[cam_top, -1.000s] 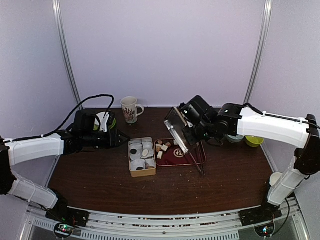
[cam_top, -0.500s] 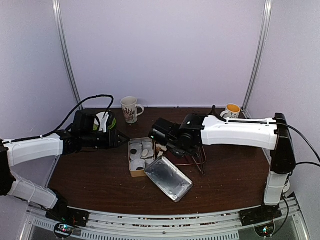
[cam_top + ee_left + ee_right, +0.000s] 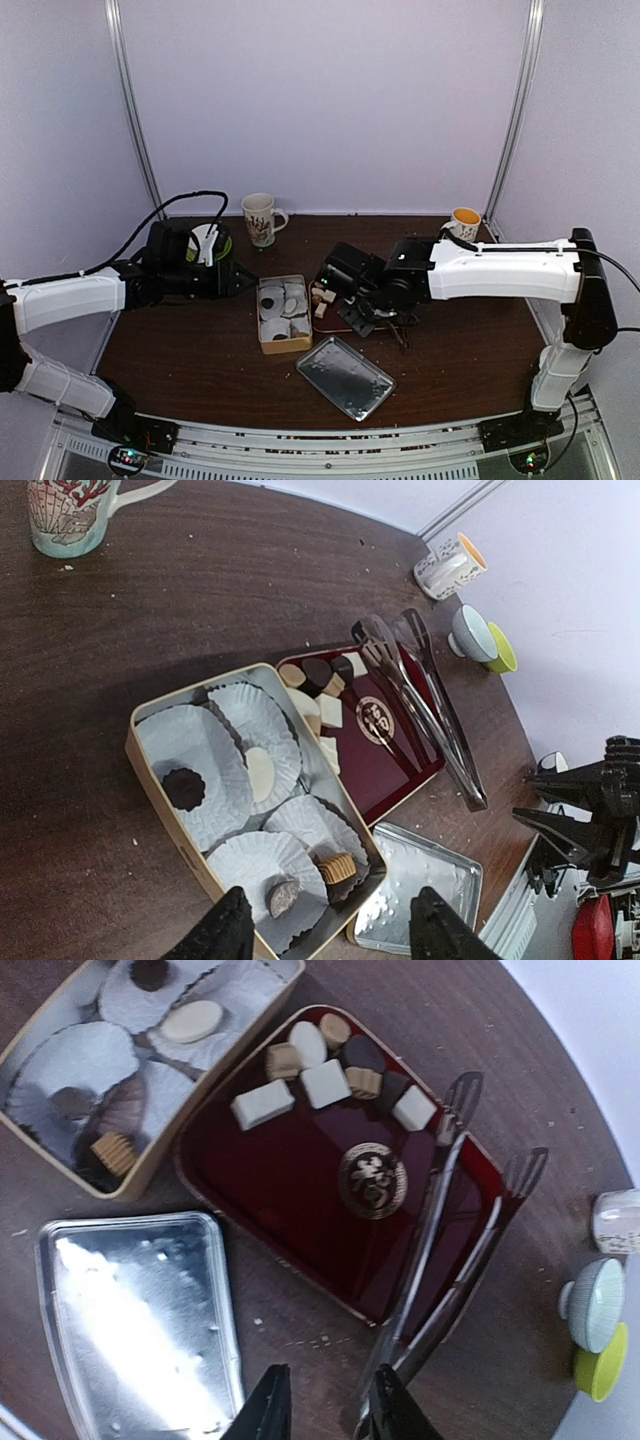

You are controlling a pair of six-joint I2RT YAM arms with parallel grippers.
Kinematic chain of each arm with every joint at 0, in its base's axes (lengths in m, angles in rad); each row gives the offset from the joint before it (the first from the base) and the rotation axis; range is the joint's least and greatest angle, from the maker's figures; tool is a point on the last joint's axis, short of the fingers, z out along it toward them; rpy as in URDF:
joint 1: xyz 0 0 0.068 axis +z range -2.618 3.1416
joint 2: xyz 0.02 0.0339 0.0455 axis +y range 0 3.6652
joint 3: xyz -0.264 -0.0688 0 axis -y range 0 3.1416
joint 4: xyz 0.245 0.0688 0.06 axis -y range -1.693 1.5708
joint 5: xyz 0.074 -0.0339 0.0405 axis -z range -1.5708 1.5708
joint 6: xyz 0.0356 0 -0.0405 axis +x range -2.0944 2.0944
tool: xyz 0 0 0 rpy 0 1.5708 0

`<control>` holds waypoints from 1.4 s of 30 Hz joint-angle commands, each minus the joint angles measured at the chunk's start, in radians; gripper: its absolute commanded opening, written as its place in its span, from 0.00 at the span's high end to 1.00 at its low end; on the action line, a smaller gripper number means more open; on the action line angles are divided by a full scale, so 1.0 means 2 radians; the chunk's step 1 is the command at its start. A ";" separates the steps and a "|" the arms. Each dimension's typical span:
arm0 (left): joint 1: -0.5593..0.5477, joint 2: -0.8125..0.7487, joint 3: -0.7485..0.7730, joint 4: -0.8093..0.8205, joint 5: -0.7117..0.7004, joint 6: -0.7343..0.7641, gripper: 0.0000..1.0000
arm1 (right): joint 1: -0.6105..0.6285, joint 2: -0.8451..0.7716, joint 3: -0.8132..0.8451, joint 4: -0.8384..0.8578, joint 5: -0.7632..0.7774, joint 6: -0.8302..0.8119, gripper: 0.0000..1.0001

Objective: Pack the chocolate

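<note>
Several chocolate pieces (image 3: 325, 1082), white, tan and dark, lie at the far end of a dark red tray (image 3: 290, 1200); they also show in the top view (image 3: 322, 297) and the left wrist view (image 3: 322, 708). A tan box (image 3: 284, 346) of white paper cups holds a few pieces (image 3: 338, 868). Its metal lid (image 3: 345, 376) lies flat on the table in front. My right gripper (image 3: 326, 1412) is open and empty, well above the tray's near edge, beside the joined end of the metal tongs (image 3: 450, 1240). My left gripper (image 3: 330, 932) is open and empty, above the box's left side.
A patterned mug (image 3: 260, 218) stands at the back, a small cup with an orange inside (image 3: 464, 222) at the back right. A grey bowl (image 3: 592, 1305) and a green bowl (image 3: 603, 1360) sit right of the tray. A green and white spool (image 3: 212, 241) lies behind my left arm.
My right gripper brought the metal lid down from above the tray, laid it on the table in front of the box, let go, and drew back to the tray. The left arm stayed still.
</note>
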 commanded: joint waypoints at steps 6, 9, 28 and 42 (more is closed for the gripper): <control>-0.001 -0.044 -0.022 0.003 -0.020 0.014 0.44 | 0.005 -0.074 -0.101 0.107 -0.219 0.076 0.70; -0.001 -0.052 -0.024 0.002 -0.020 0.017 0.44 | 0.019 -0.065 -0.109 0.120 -0.230 0.094 0.70; -0.002 -0.106 -0.054 -0.020 -0.058 0.015 0.44 | 0.107 0.054 -0.044 0.067 -0.184 0.142 0.69; -0.001 -0.107 -0.052 -0.034 -0.067 0.019 0.44 | 0.109 0.107 -0.045 0.073 -0.185 0.161 0.73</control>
